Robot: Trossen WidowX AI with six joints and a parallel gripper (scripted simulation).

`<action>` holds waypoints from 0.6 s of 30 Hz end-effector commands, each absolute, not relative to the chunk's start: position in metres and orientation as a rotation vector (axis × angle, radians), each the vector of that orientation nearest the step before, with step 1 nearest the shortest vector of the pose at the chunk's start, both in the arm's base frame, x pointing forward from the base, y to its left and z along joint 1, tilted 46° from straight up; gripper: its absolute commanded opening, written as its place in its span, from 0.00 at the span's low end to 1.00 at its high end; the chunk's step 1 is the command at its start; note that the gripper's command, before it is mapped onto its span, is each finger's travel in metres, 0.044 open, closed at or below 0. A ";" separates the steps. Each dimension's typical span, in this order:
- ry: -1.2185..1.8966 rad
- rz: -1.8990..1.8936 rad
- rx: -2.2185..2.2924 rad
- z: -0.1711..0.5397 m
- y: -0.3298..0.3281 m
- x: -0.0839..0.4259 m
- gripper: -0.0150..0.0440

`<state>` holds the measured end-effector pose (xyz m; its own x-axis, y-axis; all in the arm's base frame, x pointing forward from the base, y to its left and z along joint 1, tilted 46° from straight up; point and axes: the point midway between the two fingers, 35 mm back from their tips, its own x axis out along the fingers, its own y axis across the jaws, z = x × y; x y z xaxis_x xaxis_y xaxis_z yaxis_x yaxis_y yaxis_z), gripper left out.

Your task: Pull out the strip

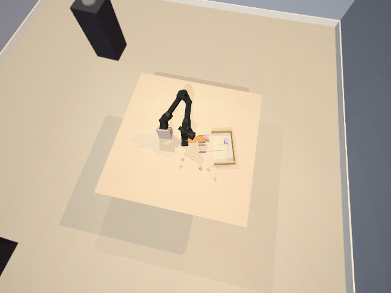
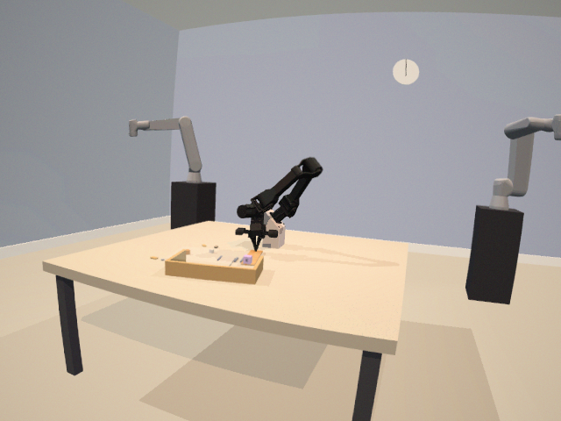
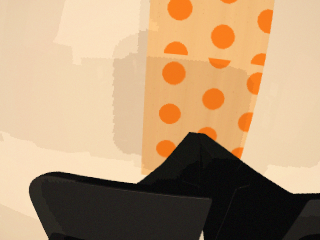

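Note:
The orange-dotted strip (image 1: 197,138) (image 2: 252,251) (image 3: 205,81) lies flat between the arm and the tray. One purple cube (image 1: 207,138) is on its tray-side end. Another purple cube (image 1: 226,141) is inside the tray. A dark mark shows on a purple cube in the exterior view, but it is too small to read surely. My gripper (image 2: 256,250) (image 3: 195,140) points down and is shut, with its tips together at the arm-side end of the dotted strip. The contact under the tips is hidden.
The wooden-walled tray (image 1: 234,151) (image 2: 212,271) is open toward the arm. Short dark rails (image 1: 202,152) stand beside the dotted strip and a thin pale outline. Several small orange and grey bits (image 1: 200,168) are scattered on the table (image 1: 151,182) beside the tray.

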<state>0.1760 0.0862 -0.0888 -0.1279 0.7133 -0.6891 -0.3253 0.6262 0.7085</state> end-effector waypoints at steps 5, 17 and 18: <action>1.462 0.922 0.341 -0.062 0.058 0.185 0.25; 1.505 0.859 0.407 -0.058 0.068 0.204 0.57; 1.505 0.859 0.407 -0.057 0.069 0.207 0.61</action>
<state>0.1953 0.0664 -0.0600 -0.1501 0.7028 -0.6954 -0.2591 0.6508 0.7137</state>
